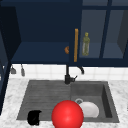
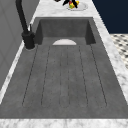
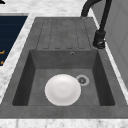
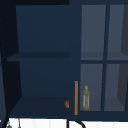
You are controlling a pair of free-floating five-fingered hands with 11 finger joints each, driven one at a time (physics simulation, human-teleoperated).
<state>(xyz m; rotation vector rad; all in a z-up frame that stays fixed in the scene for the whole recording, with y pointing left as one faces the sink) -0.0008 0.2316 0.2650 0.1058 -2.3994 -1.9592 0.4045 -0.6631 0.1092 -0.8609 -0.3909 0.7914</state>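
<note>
In the front view my left hand [image 1: 34, 117] is a black shape low at the left, over the front edge of the sink's ribbed drainboard [image 1: 45, 95]. A large red ball [image 1: 67, 115] sits just right of it at the front centre, partly covering the basin's front rim. A white plate [image 1: 90, 109] lies on the basin floor beside the drain [image 1: 79, 101]; the right side view shows this white plate [image 3: 62, 89] clearly. Nothing is in the left hand.
A black faucet [image 1: 67, 75] stands behind the sink. Above it, the wall cabinet's left bay [image 4: 42, 75] stands open, with a small orange object [image 4: 66, 104] on its lower shelf. An olive bottle [image 4: 86, 98] stands behind glass, beside an orange handle [image 4: 76, 97]. A dish [image 2: 75, 5] with dark, colourful items rests on the far counter.
</note>
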